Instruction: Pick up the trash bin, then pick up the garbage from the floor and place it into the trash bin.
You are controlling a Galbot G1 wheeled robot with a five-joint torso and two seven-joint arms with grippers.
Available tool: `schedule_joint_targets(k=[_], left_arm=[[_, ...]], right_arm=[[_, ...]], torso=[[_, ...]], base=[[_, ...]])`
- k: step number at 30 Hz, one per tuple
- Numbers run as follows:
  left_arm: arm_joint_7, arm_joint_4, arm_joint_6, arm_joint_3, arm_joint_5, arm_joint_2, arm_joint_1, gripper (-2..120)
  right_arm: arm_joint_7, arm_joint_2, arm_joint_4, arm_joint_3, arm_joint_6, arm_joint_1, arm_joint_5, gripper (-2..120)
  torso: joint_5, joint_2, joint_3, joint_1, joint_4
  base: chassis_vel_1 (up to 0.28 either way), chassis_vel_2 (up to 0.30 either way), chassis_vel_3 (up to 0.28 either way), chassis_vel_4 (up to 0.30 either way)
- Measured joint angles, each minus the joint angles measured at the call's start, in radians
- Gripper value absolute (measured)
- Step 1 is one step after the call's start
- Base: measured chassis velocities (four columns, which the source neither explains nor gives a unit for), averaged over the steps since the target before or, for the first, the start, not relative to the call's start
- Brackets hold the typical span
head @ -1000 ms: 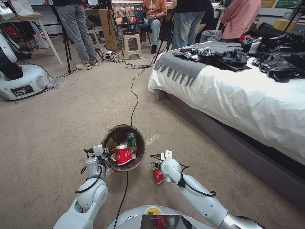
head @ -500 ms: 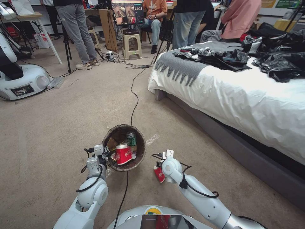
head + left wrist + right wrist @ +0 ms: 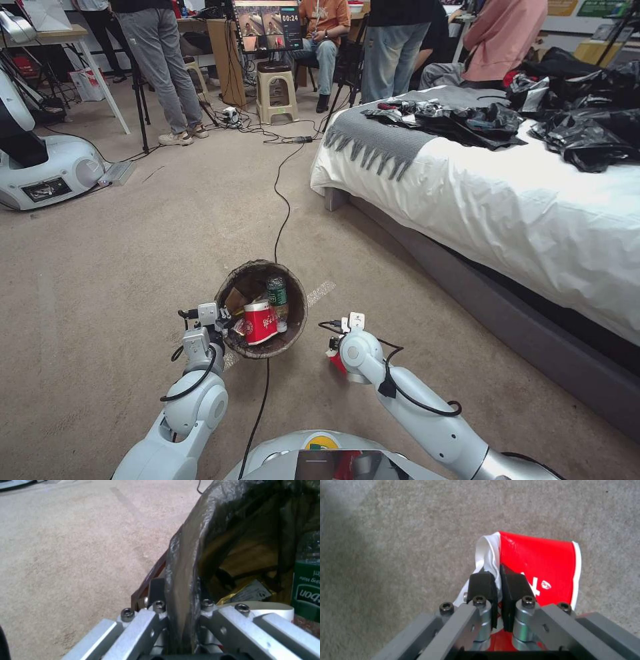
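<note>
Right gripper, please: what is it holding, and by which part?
The right gripper is shut on a red-and-white noodle cup, pinching its rim wall.

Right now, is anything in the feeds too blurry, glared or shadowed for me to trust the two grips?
Head view: evenly lit, edges bowed by the wide lens. Left wrist view: soft overall; liner glare on the trash bin rim, yet the left claw reads as clamped on it. Right wrist view: carpet blurred, but the right claw pinching the red-and-white cup wall is clear enough.
</note>
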Motion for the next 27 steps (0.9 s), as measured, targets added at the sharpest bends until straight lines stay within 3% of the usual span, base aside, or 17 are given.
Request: schedule_joint_targets(k=[21,25,27], left_arm=[[0.0,0.0,0.0,0.001,-0.004,0.007,0.002,0],[0.0,-0.001,0.0,0.003,-0.004,0.008,0.004,0],[0.0,-0.001,0.0,0.009,-0.004,0.007,0.006,0]], right_arm=[[0.031,0.002,0.035,-0.003,0.001,-0.003,-0.01,2],[0.073,-0.038,0.154,0.026,0.006,0.003,-0.034,2],[0.069,-0.116,0.248,0.05,0.037,0.015,-0.16,2]], torso=[[0.0002,0.0,0.0,0.0,0.0003],[0.0004,0.0,0.0,0.0,0.0003],[0.0001,0.0,0.0,0.0,-0.0001]], base=[[0.0,0.0,0.0,0.0],[0.0,0.0,0.0,0.0],[0.0,0.0,0.0,0.0]])
